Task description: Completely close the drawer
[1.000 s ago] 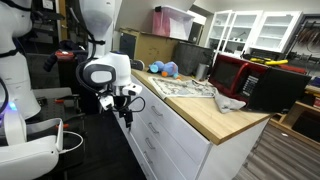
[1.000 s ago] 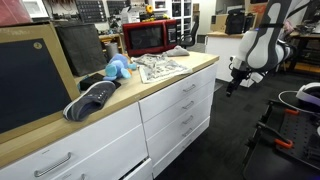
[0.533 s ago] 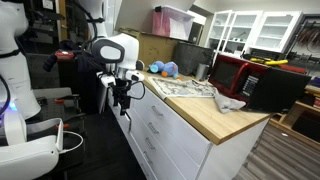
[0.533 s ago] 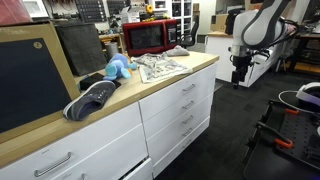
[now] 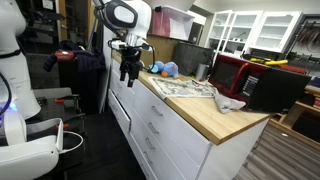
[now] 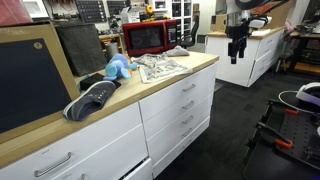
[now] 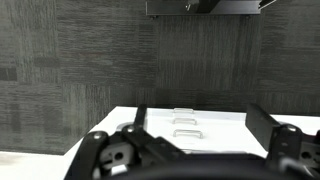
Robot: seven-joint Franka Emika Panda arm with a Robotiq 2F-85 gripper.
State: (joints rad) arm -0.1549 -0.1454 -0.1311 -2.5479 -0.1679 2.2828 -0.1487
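Note:
The white cabinet shows in both exterior views, its drawer fronts stacked in columns. The shallow top drawer (image 5: pixel 153 97) (image 6: pixel 186 88) with a small metal handle sits flush with the fronts below it, and none of its cream inside shows. My gripper (image 5: pixel 128 73) (image 6: pixel 238 53) hangs in the air above counter height, off the cabinet's end, touching nothing. In the wrist view its two dark fingers are spread apart and empty (image 7: pixel 200 120), and white drawer fronts with metal handles (image 7: pixel 186 131) lie below them.
On the wooden countertop (image 5: pixel 205 112) lie newspapers (image 6: pixel 158 67), a blue plush toy (image 6: pixel 117 68), a dark shoe (image 6: pixel 92 99), a grey cloth (image 5: pixel 228 101) and a red microwave (image 6: pixel 150 36). A white robot body (image 5: pixel 12 70) stands near the aisle, which has dark carpet.
My gripper has risen from drawer height beside the cabinet front to above counter level. The drawer fronts have not moved.

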